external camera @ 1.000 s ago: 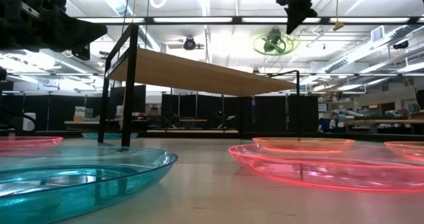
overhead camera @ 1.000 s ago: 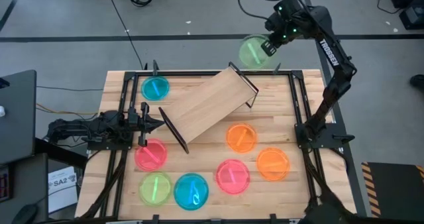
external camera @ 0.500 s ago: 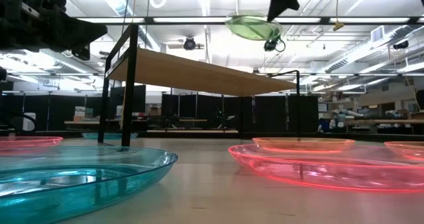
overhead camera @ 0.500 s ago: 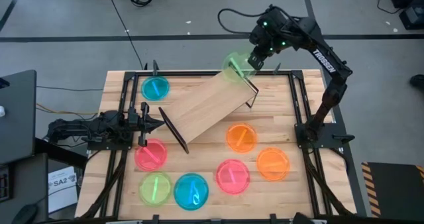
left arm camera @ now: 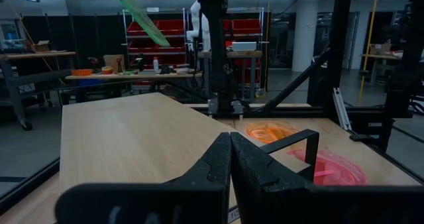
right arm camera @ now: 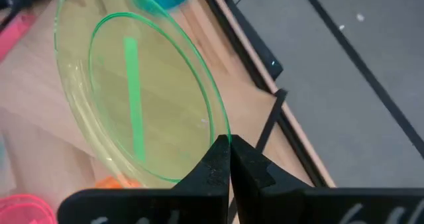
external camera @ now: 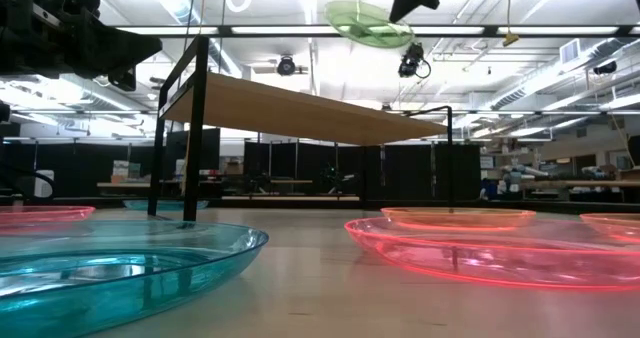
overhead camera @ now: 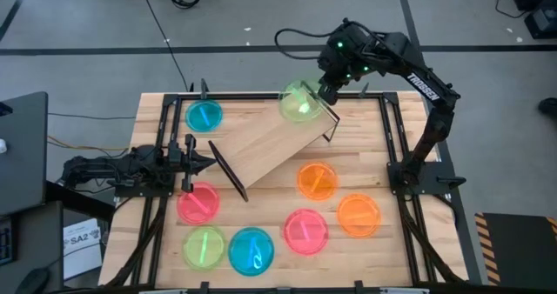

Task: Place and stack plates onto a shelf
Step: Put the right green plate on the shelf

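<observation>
The right claw [overhead camera: 324, 92], pinched tight on the green plate's [overhead camera: 298, 103] rim, is carrying it in from beyond the shelf [overhead camera: 271, 137], now above its far end, nearing release. The left claw [overhead camera: 193, 159], closed and empty, is waiting beside the shelf.

Your shelf [overhead camera: 277, 137] top lies bare below the held green plate [overhead camera: 298, 103]; seven plates [overhead camera: 304, 230] crowd the table [overhead camera: 365, 150] around it.

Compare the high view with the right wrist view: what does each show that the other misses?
Of the two, only the high view fully shows the left claw waiting at the table's left edge and the orange plates beyond the shelf. Only the right wrist view shows up close the right claw pinching the green plate's rim. Both show that plate held over the shelf's end.
</observation>
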